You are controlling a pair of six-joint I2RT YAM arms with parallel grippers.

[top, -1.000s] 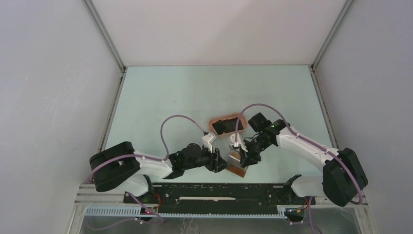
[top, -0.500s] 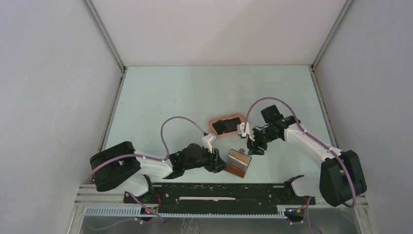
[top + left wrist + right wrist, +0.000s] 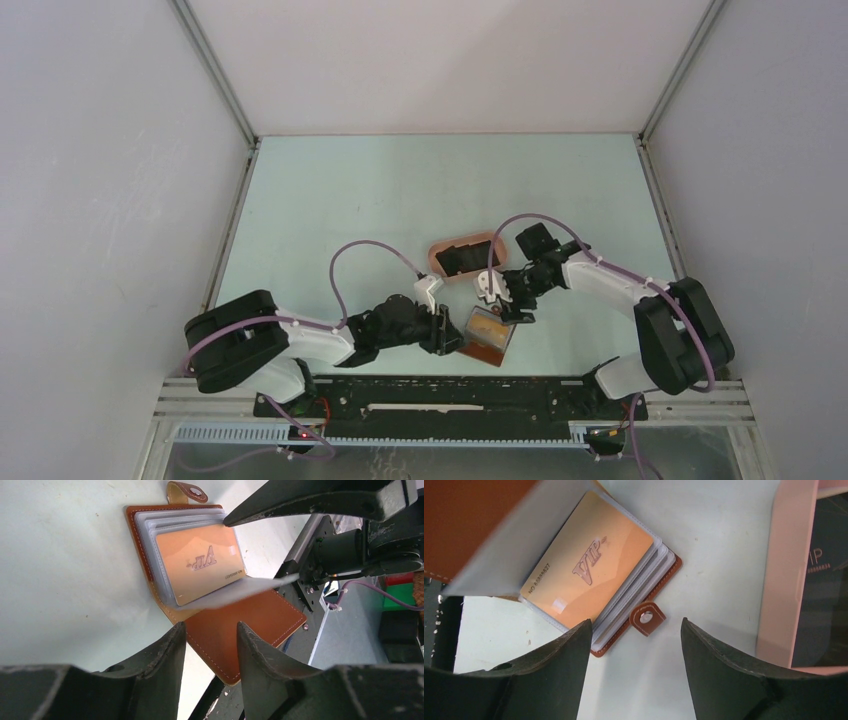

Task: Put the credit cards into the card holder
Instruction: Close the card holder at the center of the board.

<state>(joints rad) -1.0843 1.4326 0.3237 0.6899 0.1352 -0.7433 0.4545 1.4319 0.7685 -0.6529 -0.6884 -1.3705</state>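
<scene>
Partly done: tan plastic card (image 3: 589, 575) sits sleeved in reddish-brown leather card holder (image 3: 240, 630), black card (image 3: 824, 595) waits in pink oval tray (image 3: 784, 570); right jaws wide, empty; left jaws narrow

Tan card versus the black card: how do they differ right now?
Colour: the tan card is orange-tan, while the black card is black. Place: the tan card sits among the clear sleeves of the open card holder, while the black card lies in the pink tray, not yet loaded. Both seem to carry VIP lettering and a printed number.
</scene>
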